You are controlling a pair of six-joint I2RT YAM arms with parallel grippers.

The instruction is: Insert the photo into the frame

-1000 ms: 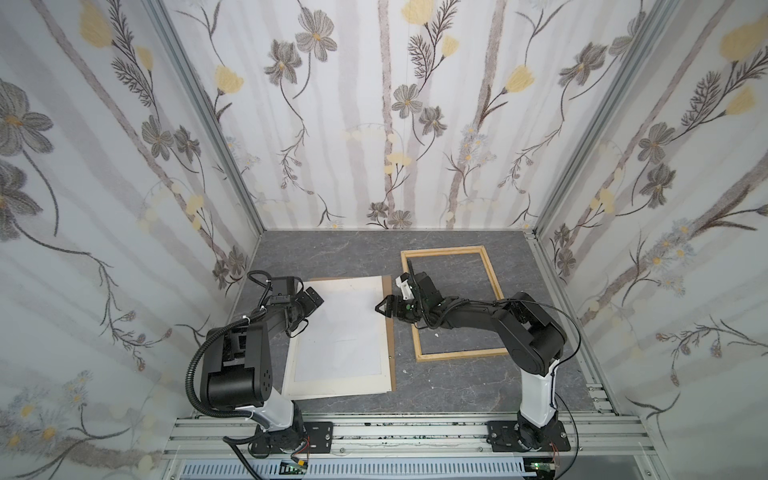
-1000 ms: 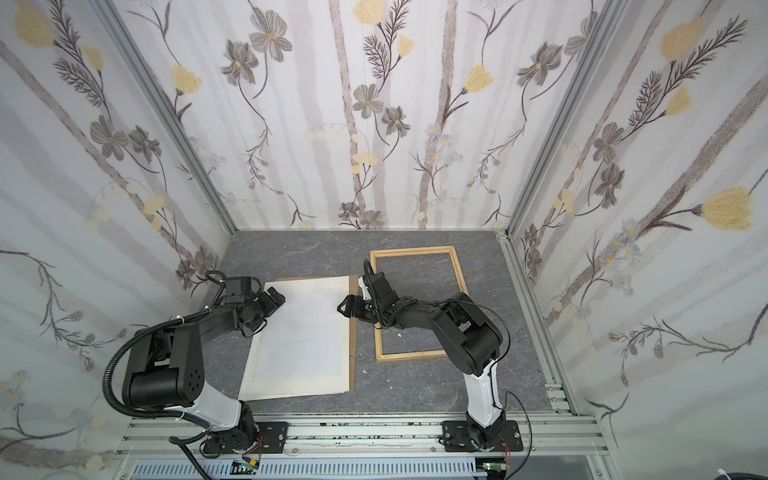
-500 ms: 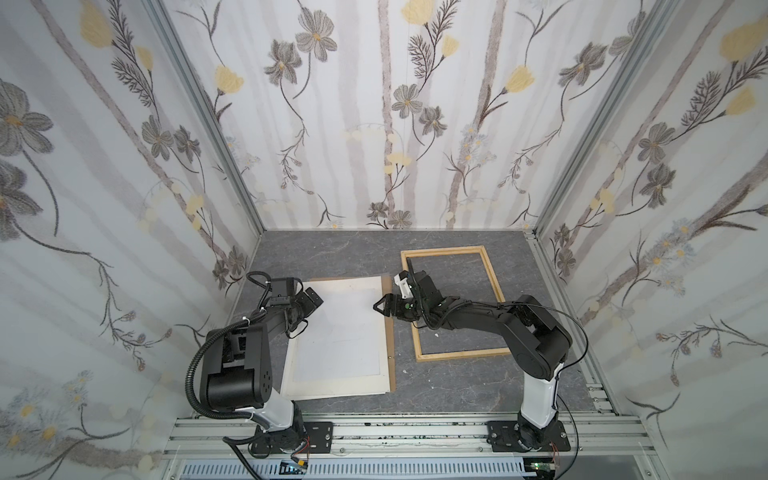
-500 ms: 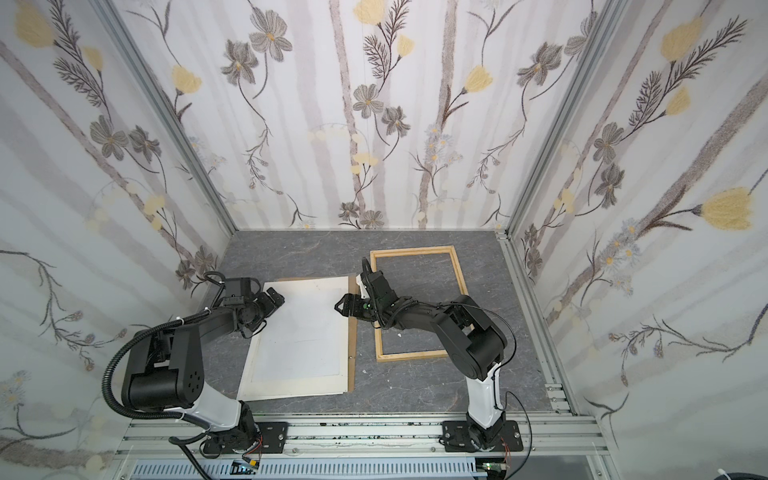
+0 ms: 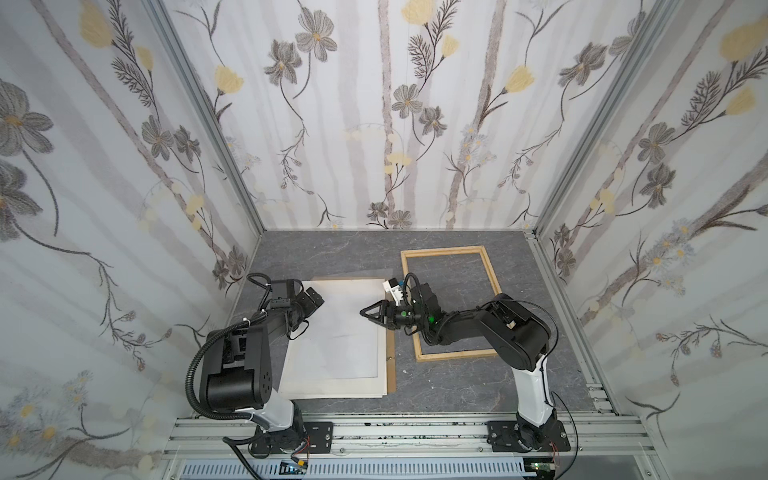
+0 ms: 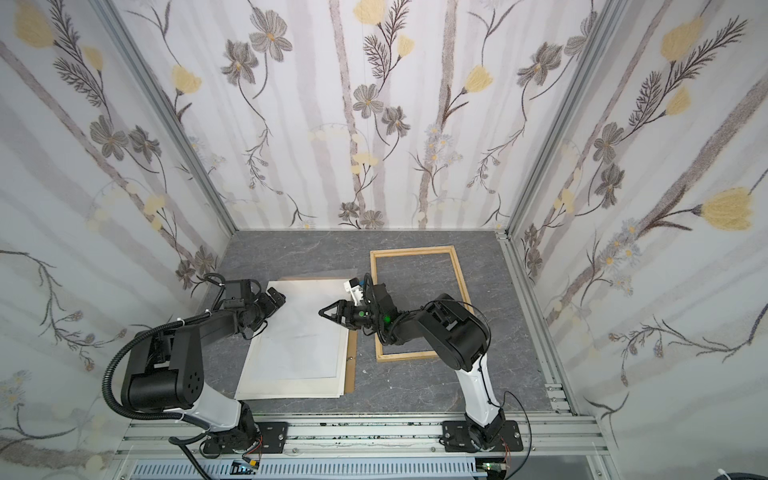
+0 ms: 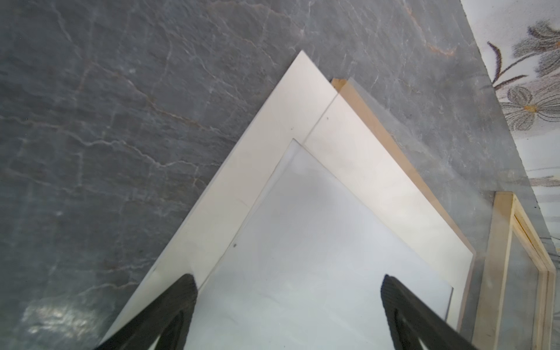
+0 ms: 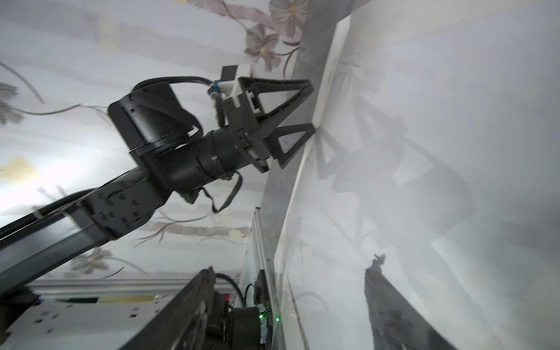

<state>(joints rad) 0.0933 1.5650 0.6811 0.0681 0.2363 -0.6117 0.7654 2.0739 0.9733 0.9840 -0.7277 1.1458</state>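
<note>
Now my right pincer gapes over the photo (left pincer opposite, also wide); closing flat may crease it.

Left gripper wide open; right gripper jaws seemingly parted.

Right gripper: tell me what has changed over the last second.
The right gripper crept leftward, farther out over the white sheets, with its jaws open. Nothing was taken hold of or let go. The left gripper stayed open at the sheets' left edge, and the white sheets have shifted slightly, while the frame has not moved.
</note>
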